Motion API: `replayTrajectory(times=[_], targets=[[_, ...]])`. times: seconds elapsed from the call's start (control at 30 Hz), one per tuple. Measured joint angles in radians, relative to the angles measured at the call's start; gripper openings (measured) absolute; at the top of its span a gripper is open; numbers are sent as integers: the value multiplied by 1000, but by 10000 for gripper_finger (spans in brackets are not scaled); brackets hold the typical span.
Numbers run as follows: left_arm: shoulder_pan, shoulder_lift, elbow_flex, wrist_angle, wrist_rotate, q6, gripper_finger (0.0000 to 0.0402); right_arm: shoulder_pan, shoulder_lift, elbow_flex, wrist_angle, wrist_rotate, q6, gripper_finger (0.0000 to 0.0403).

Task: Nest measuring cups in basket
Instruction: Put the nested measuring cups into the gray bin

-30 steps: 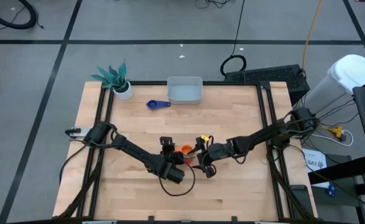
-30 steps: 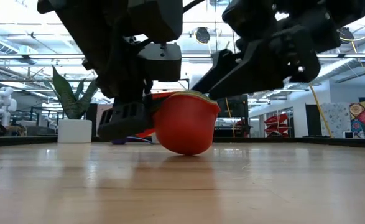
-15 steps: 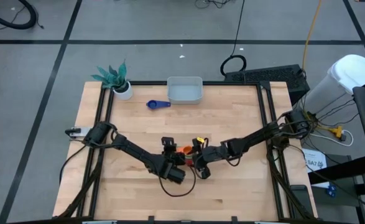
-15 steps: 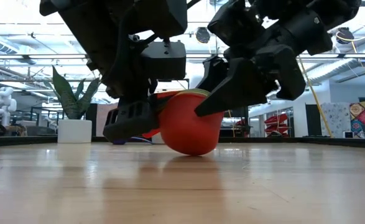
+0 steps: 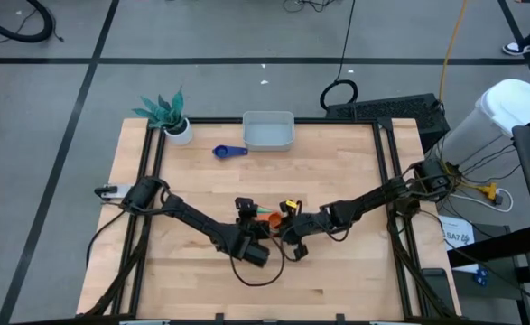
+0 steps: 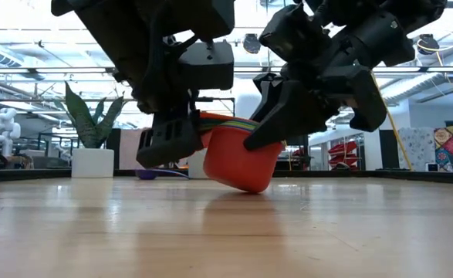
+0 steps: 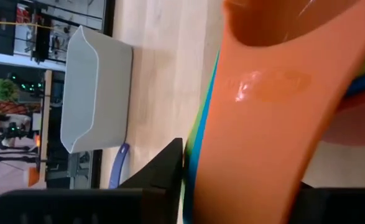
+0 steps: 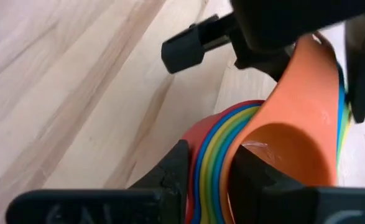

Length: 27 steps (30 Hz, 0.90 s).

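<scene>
Handover mid-table: the nested stack of measuring cups [image 6: 238, 158] hangs tilted just above the wood, basket [image 5: 268, 131] well apart at the far edge. Keep it level, one grip firm before the other lets go. Right gripper [image 6: 266, 127] pinches the stacked rims narrowly; left gripper [image 6: 181, 139] holds the handles, jaws narrow.

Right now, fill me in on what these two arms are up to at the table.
Both arms meet mid-table over a nested stack of measuring cups, red outermost, tilted just above the wood. The left gripper holds the stacked handles and the right gripper has its jaws closed over the stack's rim. One blue cup lies apart on the table beside the basket, which holds no cups yet. A potted plant stands at the far left corner.
</scene>
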Motion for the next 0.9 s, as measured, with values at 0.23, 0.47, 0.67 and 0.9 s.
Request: replayTrajectory(times=[0.23, 0.47, 0.67, 0.9], targets=[[-1, -7, 40, -59, -1, 62, 140, 0, -1, 0, -30, 22, -6, 58], [-21, -9, 64, -176, -7, 39, 168, -1, -36, -3, -101, 56, -16, 57], [-32, -14, 65, -252, -11, -26, 179, -19, -61, -4, -159, 61, -34, 56], [-32, -82, 65, -325, -57, -135, 163, -33, -73, 0, -224, 16, -47, 56]])
